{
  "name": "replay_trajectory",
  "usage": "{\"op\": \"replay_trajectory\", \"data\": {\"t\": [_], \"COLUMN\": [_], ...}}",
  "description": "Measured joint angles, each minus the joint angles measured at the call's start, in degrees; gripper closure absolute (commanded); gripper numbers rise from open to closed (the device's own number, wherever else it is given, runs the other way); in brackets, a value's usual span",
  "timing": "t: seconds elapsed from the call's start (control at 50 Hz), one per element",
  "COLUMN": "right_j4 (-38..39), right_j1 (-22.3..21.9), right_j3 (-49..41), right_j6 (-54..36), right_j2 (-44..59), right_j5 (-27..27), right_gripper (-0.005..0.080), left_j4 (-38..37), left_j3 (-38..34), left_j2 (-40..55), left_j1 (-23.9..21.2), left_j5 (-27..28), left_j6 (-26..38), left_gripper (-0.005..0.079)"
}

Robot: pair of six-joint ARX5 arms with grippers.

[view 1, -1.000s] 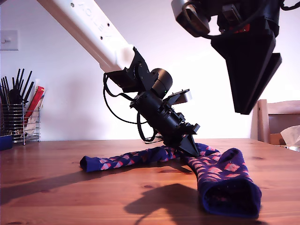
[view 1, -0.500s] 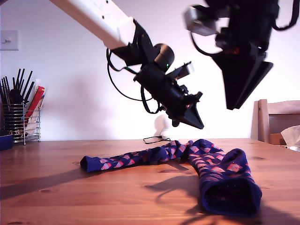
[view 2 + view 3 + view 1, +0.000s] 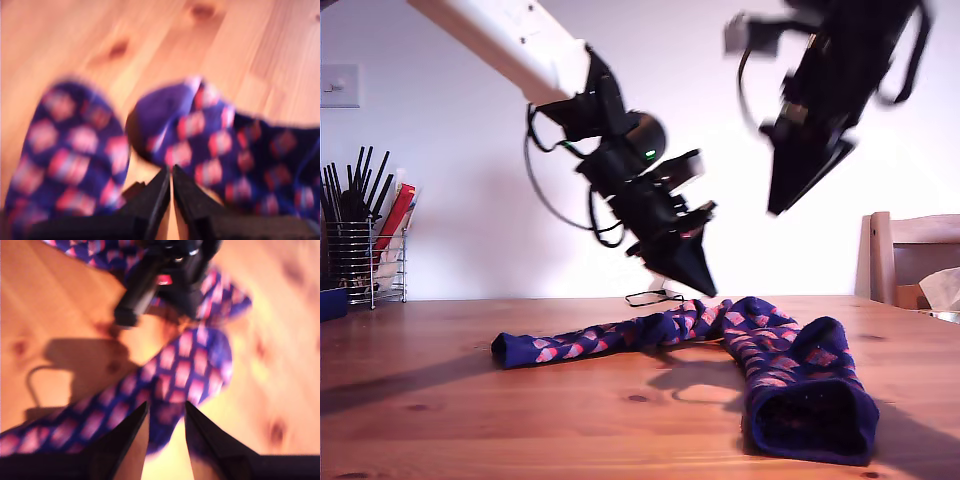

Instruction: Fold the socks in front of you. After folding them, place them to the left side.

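2 socks (image 3: 720, 345) lie unfolded on the worktop (image 3: 440, 400), spreading from left of centre to right of centre in the exterior view. My first pincer (image 3: 171, 187) is nearly closed, empty; my second pincer (image 3: 166, 427) is slightly parted, empty. Both hover above. Best to grip a sock end, fold evenly.

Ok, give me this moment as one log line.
socks: spread on table, unfolded | my first gripper: just above socks, jaws shut, empty | my second gripper: higher, jaws open, empty

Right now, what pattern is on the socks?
The socks are dark navy-purple with repeating pink-red diamonds; clearest in the exterior view.
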Motion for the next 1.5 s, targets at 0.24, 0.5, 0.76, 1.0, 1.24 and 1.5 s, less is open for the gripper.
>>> {"op": "replay_trajectory", "data": {"t": [0.24,0.5,0.76,1.0,1.24,1.5], "right_j4": [8.3,16.8,19.6,21.7,19.4,19.8], "right_j1": [-2.9,-4.8,-5.2,-6.2,-7.0,-6.9], "right_j3": [0.0,0.0,0.0,0.0,0.0,0.0], "right_j6": [-3.8,-7.4,-9.5,-10.8,-10.6,-10.5], "right_j2": [8.3,8.7,12.7,13.1,13.1,13.2], "right_j5": [0.2,0.0,-1.3,-2.0,-6.4,-8.1], "right_gripper": [0.0512,0.0502,0.0502,0.0502,0.0502,0.0502], "left_j4": [-6.8,-12.6,-15.6,-14.8,-11.7,-8.3], "left_j3": [0.0,0.1,0.1,0.1,-6.3,-8.9], "left_j2": [0.0,0.0,0.2,0.2,0.2,0.3], "left_j1": [1.0,-2.6,-5.6,-6.0,-6.8,-4.7], "left_j5": [5.2,12.0,12.3,10.4,7.2,7.4], "left_j6": [0.0,-0.2,-1.4,-1.2,-0.7,0.1], "left_gripper": [0.0766,0.0766,0.0766,0.0766,0.0766,0.0766]}}
